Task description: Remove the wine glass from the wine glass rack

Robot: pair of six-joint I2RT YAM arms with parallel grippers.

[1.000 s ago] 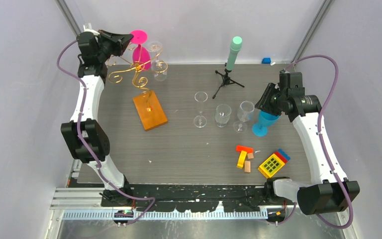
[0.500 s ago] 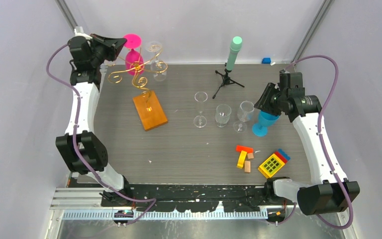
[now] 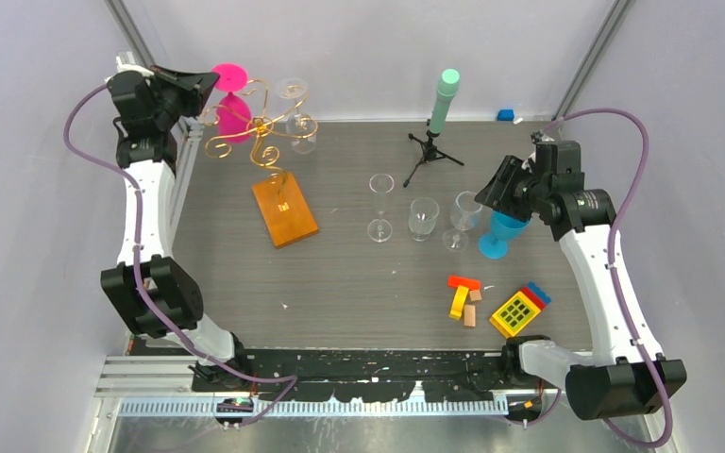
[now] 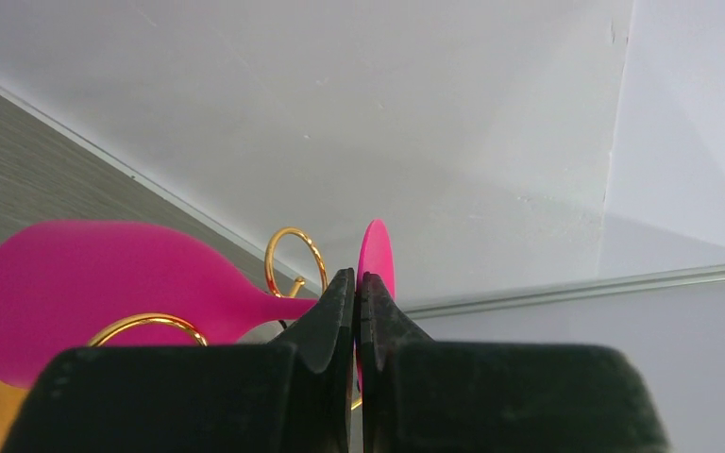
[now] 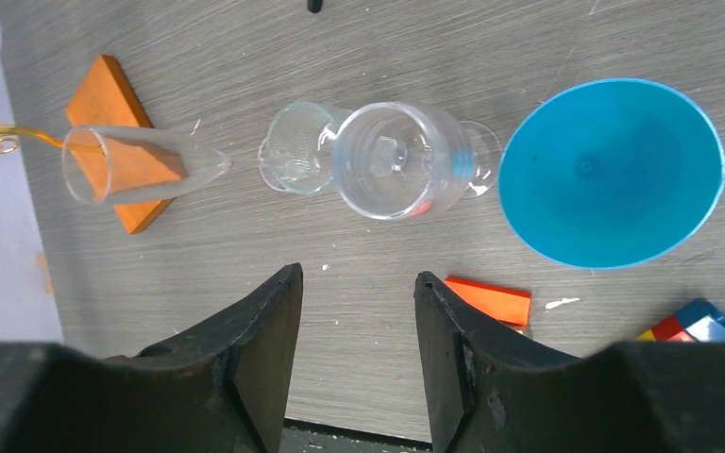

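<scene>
Aloft, left hand [image 4: 357, 276] pinching pink wine glass [image 4: 104, 274] foot, right hand [image 5: 354, 274] spread.

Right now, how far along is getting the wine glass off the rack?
Done: left claw is shut on the pink wine glass at its foot. In hand: the glass sits at the left edge of the wine glass rack, gold loops overlapping it, so not clearly free. Left: pull it clear. A clear glass hangs on the rack; right claw open.

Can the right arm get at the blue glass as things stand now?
Probably yes: the right gripper is open just above the blue glass, nothing between them. Only a clear glass standing close beside it might be bumped.
</scene>
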